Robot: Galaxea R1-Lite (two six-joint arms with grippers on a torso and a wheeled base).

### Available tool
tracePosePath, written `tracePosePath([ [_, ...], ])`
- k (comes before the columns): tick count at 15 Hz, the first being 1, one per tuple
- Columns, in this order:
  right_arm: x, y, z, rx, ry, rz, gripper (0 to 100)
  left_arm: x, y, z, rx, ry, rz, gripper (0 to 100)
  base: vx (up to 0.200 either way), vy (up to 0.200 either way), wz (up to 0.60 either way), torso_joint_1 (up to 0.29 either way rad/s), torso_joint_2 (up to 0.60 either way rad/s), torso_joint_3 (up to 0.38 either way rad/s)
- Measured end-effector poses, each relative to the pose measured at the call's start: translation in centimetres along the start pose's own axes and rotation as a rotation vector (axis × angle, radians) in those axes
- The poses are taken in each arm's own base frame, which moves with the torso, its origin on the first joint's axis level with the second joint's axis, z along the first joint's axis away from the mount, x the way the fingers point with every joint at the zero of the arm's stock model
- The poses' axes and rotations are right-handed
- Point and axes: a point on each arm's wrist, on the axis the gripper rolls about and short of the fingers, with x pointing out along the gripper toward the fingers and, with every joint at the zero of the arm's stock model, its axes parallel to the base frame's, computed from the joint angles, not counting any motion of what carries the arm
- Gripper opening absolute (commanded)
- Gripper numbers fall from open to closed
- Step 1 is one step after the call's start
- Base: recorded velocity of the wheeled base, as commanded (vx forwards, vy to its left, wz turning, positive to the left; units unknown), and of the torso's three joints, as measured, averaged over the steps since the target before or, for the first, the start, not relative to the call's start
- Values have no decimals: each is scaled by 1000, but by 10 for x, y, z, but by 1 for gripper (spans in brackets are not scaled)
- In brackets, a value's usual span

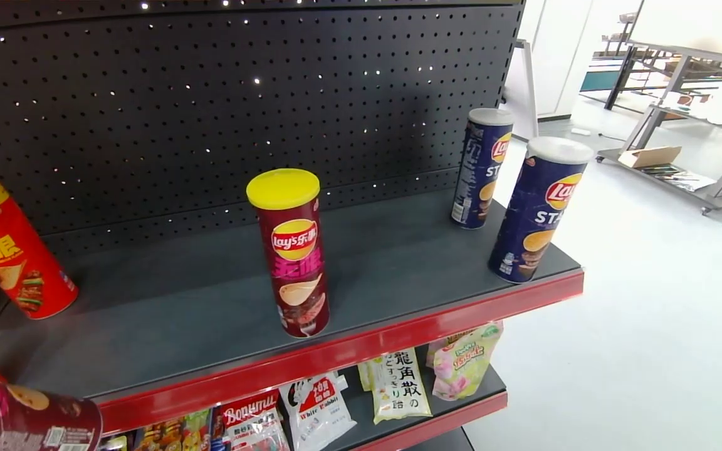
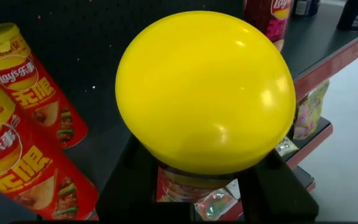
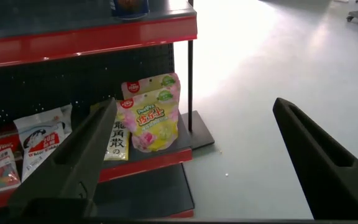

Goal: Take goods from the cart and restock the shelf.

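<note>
A maroon chip can with a yellow lid [image 2: 204,93] is held in my left gripper [image 2: 204,190], whose dark fingers close on its body below the lid. The same can [image 1: 22,416] shows at the lower left corner of the head view, tilted, just in front of the shelf's red front edge. On the grey shelf board [image 1: 398,250] stand a matching maroon can [image 1: 291,250], a red can [image 1: 7,244] at the left and two blue cans [image 1: 482,168] [image 1: 539,210] at the right. My right gripper [image 3: 194,106] is open and holds nothing, low beside the shelf's right end.
The lower shelf carries snack bags [image 1: 392,382] [image 3: 151,112]. Two red cans [image 2: 36,87] stand close beside the held can. Black pegboard [image 1: 242,94] backs the shelf. Open floor [image 1: 649,313] lies to the right, with metal tables [image 1: 680,156] farther off.
</note>
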Motion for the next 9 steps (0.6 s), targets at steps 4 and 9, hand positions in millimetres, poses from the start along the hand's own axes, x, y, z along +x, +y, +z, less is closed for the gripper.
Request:
tracePosePath([
  [4, 0, 0, 0, 0, 0, 1, 100, 40, 13, 33, -47, -43, -14, 0, 0, 0, 0, 0, 0, 0],
  [9, 0, 0, 0, 0, 0, 0, 100, 100, 27, 60, -131, -48, -131, 0, 0, 0, 0, 0, 0, 0],
])
